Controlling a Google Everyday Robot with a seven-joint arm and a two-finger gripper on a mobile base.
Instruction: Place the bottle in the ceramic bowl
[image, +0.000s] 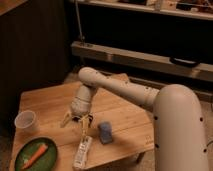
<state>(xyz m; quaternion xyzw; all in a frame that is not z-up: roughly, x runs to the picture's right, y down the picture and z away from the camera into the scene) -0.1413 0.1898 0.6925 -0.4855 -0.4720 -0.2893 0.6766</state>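
The slim white bottle lies flat near the front edge of the wooden table. The dark green ceramic bowl sits at the front left corner and holds an orange carrot-like piece. My gripper hangs open and empty over the middle of the table. It is just behind the bottle's far end and to the right of the bowl. One yellowish fingertip points down toward the bottle's top end. The black bar is hidden behind the gripper.
A translucent white cup stands at the left, behind the bowl. A blue-grey block lies right of the bottle. The big white arm fills the right side. A dark shelf unit stands behind the table.
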